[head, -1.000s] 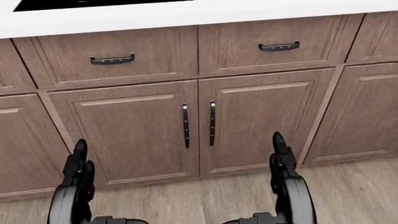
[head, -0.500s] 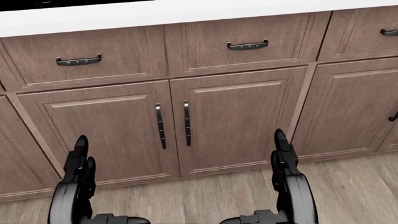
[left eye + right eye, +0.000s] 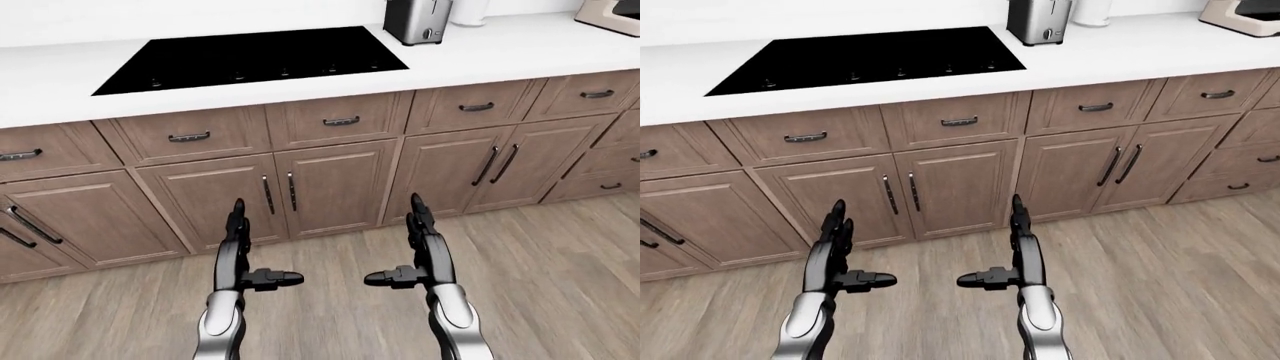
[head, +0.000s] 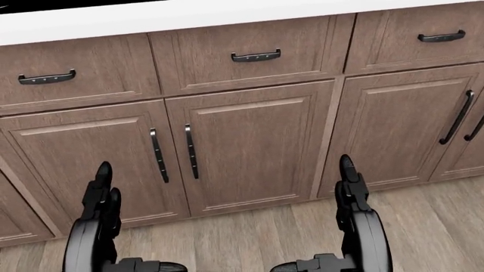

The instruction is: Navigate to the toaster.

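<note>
The toaster [image 3: 417,20], silver with dark sides, stands on the white counter [image 3: 480,52] at the top of the left-eye view, right of the black cooktop [image 3: 250,58]. It also shows in the right-eye view [image 3: 1037,20]. My left hand [image 3: 243,251] and right hand [image 3: 410,247] are both open and empty, fingers straight, held low over the wood floor, well below and apart from the toaster. The head view shows cabinet doors and my two hands [image 4: 100,198], [image 4: 349,187].
Brown cabinets [image 3: 330,187] with dark handles run under the counter. A white roll [image 3: 468,11] stands right of the toaster. A pale appliance [image 3: 612,13] sits at the top right corner. Wood floor [image 3: 560,285] lies to the right.
The camera has shifted right: in the head view the cabinet doors and drawer handles slid left, and another door with handles came in at the right. My hands keep their pose.
</note>
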{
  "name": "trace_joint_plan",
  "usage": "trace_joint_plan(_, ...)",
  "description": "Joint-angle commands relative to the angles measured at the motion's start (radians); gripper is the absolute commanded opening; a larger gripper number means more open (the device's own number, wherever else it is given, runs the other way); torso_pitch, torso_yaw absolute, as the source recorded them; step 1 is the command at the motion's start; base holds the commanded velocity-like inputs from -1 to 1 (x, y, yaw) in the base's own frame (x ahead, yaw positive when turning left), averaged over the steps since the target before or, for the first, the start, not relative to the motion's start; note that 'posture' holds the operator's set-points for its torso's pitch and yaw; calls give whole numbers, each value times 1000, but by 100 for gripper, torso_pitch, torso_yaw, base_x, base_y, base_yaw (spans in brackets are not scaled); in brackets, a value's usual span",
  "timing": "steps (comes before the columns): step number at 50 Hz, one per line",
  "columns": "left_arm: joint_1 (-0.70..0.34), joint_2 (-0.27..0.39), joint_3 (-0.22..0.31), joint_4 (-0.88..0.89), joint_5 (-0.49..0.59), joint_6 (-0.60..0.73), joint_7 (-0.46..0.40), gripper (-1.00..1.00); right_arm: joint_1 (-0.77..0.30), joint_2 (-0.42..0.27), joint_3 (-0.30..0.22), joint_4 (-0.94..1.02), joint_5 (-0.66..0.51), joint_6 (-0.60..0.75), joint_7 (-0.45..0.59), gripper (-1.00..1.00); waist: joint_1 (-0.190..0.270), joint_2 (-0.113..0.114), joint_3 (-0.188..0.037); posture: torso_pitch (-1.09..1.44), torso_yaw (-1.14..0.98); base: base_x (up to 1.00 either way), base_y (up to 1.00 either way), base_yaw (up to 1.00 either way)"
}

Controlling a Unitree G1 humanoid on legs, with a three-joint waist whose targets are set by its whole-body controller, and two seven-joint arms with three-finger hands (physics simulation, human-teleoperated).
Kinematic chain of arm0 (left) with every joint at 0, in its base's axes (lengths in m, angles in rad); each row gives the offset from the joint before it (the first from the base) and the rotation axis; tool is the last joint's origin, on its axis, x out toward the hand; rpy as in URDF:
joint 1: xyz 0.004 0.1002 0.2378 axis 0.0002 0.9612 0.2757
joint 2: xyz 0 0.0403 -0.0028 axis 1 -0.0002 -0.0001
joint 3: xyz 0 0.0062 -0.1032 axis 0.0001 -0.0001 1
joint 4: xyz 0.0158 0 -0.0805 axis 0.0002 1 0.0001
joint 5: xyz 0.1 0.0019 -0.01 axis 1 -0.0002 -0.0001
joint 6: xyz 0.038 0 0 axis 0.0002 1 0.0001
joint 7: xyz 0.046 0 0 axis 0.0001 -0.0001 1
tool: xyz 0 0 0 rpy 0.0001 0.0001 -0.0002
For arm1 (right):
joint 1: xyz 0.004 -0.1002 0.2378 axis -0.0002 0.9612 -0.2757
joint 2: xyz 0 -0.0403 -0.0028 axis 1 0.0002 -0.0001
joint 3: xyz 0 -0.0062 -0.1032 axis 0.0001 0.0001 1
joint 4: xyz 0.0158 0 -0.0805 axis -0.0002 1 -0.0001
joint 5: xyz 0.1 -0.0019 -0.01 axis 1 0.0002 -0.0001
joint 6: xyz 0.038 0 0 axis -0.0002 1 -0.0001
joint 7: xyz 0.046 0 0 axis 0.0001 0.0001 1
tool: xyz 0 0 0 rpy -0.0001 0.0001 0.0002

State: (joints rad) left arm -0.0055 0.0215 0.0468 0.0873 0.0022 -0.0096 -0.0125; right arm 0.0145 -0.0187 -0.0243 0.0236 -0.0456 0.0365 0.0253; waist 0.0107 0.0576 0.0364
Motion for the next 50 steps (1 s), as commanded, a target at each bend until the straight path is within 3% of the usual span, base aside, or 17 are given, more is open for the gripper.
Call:
trace_joint_plan(1, -12, 5, 4, -40, 0, -23, 1, 100, -18, 1, 2, -35, 1, -33, 1, 100, 2, 13, -15, 0, 0, 0, -25, 0)
trace_joint_plan(2, -12, 5, 5, -40, -1, -22, 1, 100, -17, 2, 3, -40, 1, -29, 0, 100, 4, 44, -28, 0, 0, 0, -23, 0)
trace_joint_plan(3, -14, 6, 5, -37, 0, -22, 1, 100, -18, 2, 3, -38, 1, -29, 0, 100, 15, -8, -15, 0, 0, 0, -25, 0)
trace_joint_plan(5, -11, 5, 4, -48, 1, -16, 1, 100, -18, 1, 2, -36, 1, -32, 0, 100, 9, 12, -21, 0, 0, 0, -25, 0)
trace_joint_plan(9, -13, 5, 4, -40, 2, -21, 1, 100, -13, 2, 5, -53, 0, -20, 0, 100, 9, -12, -26, 0, 0, 0, -25, 0)
trace_joint_plan(13, -15, 6, 4, -31, 2, -27, 1, 100, -14, 2, 4, -50, 0, -22, 0, 100, 9, -72, -21, 0, 0, 0, -25, 0)
trace_joint_plan(15, -16, 6, 5, -34, 2, -24, 1, 100, -18, 0, 1, -36, 1, -33, 1, 100, 2, -148, -41, 0, 0, 0, -25, 0)
trace_joint_plan(16, -15, 6, 4, -36, 2, -23, 1, 100, -17, 1, 2, -39, 1, -30, 1, 100, -6, -101, -32, 0, 0, 0, -24, 0)
trace_joint_plan(17, -12, 5, 3, -40, 3, -22, 0, 100, -15, 2, 3, -47, 0, -25, -1, 100, -4, -109, -28, 0, 0, 0, -26, 0)
trace_joint_plan(23, -14, 6, 4, -33, 4, -26, -1, 100, -15, 1, 2, -41, 0, -31, 0, 100, -3, -54, -12, 0, 0, 0, -24, 0)
trace_joint_plan(29, -12, 5, 4, -43, 3, -19, -1, 100, -16, 1, 2, -38, 0, -34, 0, 100, 3, 36, -15, 0, 0, 0, -25, 0)
trace_joint_plan(30, -13, 6, 4, -40, 4, -20, -1, 100, -16, 2, 2, -40, 0, -32, -1, 100, 14, -5, -10, 0, 0, 0, -25, 0)
trace_joint_plan(32, -12, 5, 3, -42, 4, -20, -1, 100, -17, 2, 3, -43, -1, -29, -1, 100, 8, 10, -19, 0, 0, 0, -24, 0)
trace_joint_plan(37, -17, 6, 6, -23, 3, -34, -1, 100, -15, 2, 3, -43, -1, -31, -1, 100, 8, -29, -22, 0, 0, 0, -25, 0)
trace_joint_plan(42, -15, 6, 5, -25, 4, -33, -1, 100, -16, 1, 1, -34, 0, -39, 0, 100, 6, -136, -46, 0, 0, 0, -25, 0)
trace_joint_plan(44, -18, 7, 6, -15, 3, -40, -2, 100, -14, 2, 3, -40, -1, -35, 0, 100, -1, -113, -23, 0, 0, 0, -25, 0)
trace_joint_plan(50, -15, 6, 5, -26, 5, -32, -1, 100, -15, 2, 4, -47, -3, -27, -2, 100, 0, -53, -12, 0, 0, 0, -25, 0)
